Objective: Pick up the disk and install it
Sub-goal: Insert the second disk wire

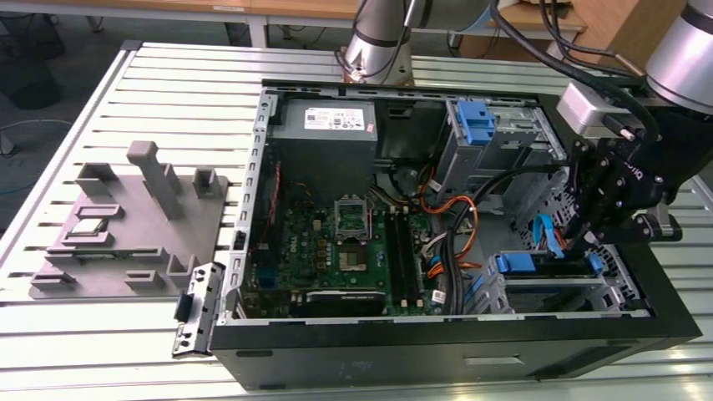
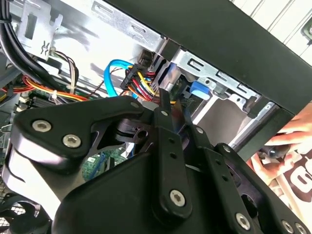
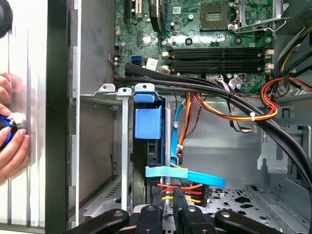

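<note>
The disk (image 1: 543, 269) sits in the lower drive bay of the open computer case (image 1: 446, 351), at the exterior view's right, with blue plastic rails at its ends. In the first wrist view the disk (image 3: 152, 153) stands edge-on in the metal cage under a blue tab. My gripper (image 1: 582, 238) hangs just behind the bay, its fingers close together with nothing between them. Its tips (image 2: 174, 102) (image 3: 176, 197) sit right at the connector with red, yellow and black wires (image 3: 183, 187) plugged at the disk's end. A light blue flat cable (image 3: 187, 174) crosses beside it.
A grey power-supply box (image 1: 326, 125) and a bare blue bracket (image 1: 473, 124) sit at the case's back. Thick black cable bundles (image 3: 219, 95) cross the motherboard (image 1: 334, 242). A grey fixture (image 1: 123, 225) lies at the exterior view's left. A person's hand (image 3: 9, 141) (image 2: 287, 141) rests outside the case wall.
</note>
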You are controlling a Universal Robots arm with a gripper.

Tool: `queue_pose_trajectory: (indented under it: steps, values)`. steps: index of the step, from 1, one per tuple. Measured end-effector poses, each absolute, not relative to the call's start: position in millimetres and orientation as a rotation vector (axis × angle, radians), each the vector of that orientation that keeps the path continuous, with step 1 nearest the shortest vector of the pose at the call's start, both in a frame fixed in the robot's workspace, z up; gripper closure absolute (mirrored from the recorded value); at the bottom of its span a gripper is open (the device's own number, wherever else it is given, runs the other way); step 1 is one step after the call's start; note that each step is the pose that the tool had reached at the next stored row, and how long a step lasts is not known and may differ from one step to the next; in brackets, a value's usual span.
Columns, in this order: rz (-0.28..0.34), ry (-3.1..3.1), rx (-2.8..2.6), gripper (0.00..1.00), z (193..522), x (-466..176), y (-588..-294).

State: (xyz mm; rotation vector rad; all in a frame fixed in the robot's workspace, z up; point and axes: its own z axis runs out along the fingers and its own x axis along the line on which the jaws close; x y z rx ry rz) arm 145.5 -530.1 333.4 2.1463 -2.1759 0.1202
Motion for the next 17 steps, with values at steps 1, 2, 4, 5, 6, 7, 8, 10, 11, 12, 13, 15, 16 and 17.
queue_pose_trajectory:
  steps: [1,2,4,5,6,7,8,10,11,12,13,15,16,17]
  values:
    - [0.118,-2.177,2.147,0.76,333.0,145.5,-530.1]
    - [0.117,-2.178,2.148,0.76,332.8,145.5,-530.1]
    - [0.114,-2.179,2.149,0.76,332.5,145.5,-530.2]
    - [0.113,-2.179,2.149,0.76,332.3,145.5,-530.3]
    - [0.112,-2.18,2.15,0.76,331.8,145.5,-530.4]
    - [0.111,-2.181,2.151,0.76,331.3,145.8,-530.5]
    - [0.11,-2.181,2.151,0.76,331.3,146.2,-530.5]
    - [0.109,-2.181,2.152,0.76,331.4,146.5,-530.5]
    - [0.109,-2.181,2.152,0.76,331.4,146.5,-530.5]
    - [0.108,-2.182,2.152,0.76,331.3,146.5,-530.5]
    - [0.108,-2.182,2.152,0.76,331.3,146.5,-530.5]
    - [0.109,-2.181,2.152,0.76,332.7,146.6,-530.6]
    - [0.108,-2.182,2.152,0.76,333.8,146.6,-530.6]
    - [0.108,-2.182,2.152,0.76,334.8,146.6,-530.5]
